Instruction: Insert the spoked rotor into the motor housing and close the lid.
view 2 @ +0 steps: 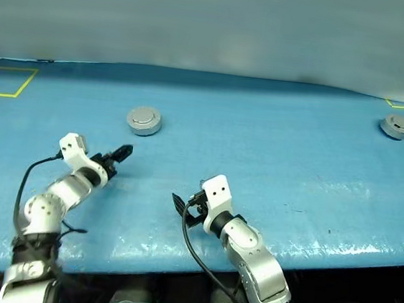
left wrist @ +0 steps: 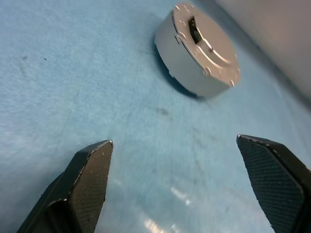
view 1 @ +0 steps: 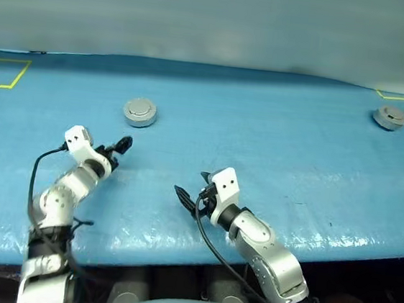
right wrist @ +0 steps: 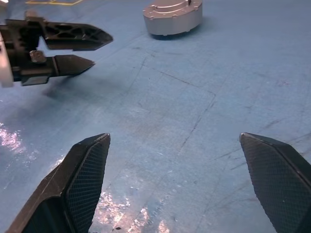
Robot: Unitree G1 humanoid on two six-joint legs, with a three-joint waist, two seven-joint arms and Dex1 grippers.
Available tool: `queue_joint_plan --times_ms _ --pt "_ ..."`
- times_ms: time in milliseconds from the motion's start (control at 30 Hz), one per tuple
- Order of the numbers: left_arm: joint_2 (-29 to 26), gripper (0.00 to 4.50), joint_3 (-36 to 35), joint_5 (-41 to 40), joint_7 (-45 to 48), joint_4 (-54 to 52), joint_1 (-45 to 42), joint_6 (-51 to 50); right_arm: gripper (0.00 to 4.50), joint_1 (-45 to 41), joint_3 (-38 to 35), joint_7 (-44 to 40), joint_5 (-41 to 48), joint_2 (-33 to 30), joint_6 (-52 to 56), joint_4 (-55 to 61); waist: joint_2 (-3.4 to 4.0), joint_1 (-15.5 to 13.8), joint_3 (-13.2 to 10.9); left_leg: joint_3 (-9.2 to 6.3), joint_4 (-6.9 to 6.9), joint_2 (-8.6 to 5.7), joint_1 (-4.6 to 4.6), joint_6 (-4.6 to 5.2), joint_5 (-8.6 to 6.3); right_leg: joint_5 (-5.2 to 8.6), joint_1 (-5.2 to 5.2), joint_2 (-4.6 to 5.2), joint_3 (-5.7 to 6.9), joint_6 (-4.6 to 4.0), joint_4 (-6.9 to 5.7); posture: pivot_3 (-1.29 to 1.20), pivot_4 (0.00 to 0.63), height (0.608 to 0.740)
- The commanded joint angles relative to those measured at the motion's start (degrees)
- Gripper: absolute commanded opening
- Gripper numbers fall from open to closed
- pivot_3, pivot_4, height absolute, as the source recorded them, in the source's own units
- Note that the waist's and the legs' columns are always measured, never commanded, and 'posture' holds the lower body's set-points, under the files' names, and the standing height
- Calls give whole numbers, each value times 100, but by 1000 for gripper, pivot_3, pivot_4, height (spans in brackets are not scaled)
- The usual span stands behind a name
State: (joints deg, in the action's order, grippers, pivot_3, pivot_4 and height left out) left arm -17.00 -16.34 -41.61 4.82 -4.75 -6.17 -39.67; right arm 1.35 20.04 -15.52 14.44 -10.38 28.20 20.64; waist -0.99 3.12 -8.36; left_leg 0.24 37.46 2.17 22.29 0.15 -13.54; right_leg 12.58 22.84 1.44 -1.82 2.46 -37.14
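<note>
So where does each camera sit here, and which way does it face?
Head views: look forward and down over the blue table; both arms show.
Left wrist: along the open left claw toward the closed round silver-grey motor housing.
Right wrist: along the open right claw; sees the left claw and that same housing.

Left tool (view 1: pixel 119 145): jaws spread wide, empty, arm bent, pointing forward. Right tool (view 1: pixel 192 194): jaws spread wide, empty, angled leftward.
</note>
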Motion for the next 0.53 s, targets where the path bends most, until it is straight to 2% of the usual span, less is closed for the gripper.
queue_joint_plan --times_ms 33,133,267,367,533 --pt "-201 4481 654 822 642 -895 623 860 4500 124 -366 -169 95 -21 -469 267 -2 -71 -1 2 0 -1 2 0 0 0 2 4 -3 0 1 0 150 740" --pt "-524 4481 1373 1972 981 -1296 1126 1912 4500 334 -489 -67 -56 -62 -630 379 -6 -156 0 3 2 -3 38 1 0 0 55 7 -6 0 6 0 150 740" --pt "-449 4481 1771 2885 989 -1230 1378 3035 4500 598 -525 -31 -150 8 -961 451 -5 -245 -1 15 -3 -2 77 4 0 -5 79 7 -20 -9 8 0 150 740" --pt "-454 4481 1898 3221 1116 -1115 1434 3488 4500 770 -464 23 -242 34 -998 523 -4 -244 -2 19 -8 0 83 7 -2 -1 87 4 -20 -3 12 0 150 740" --pt "-312 4481 1814 3161 1277 -1019 1445 3573 4500 855 -452 -1 -231 44 -901 597 -3 -243 -3 22 -10 3 84 8 -2 1 89 3 -19 2 15 0 150 740"
